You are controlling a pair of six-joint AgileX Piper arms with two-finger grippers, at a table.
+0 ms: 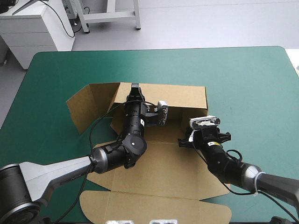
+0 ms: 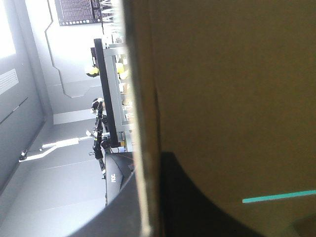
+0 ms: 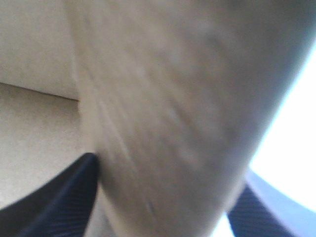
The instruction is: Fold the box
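The brown box lies in the middle of the table, its far wall raised and its lid flat toward the near edge. A left flap stands up at an angle. My left gripper sits on the top edge of the far wall near its left end. In the left wrist view the wall runs edge-on between the black fingers, which are shut on it. My right gripper is at the box's right side. In the right wrist view a brown flap fills the gap between its fingers, which are closing on it.
The teal-green cover lies bare around the box on the far and right sides. A rounded lid tab reaches close to the table's near edge. Both arms lie over the box's base panel.
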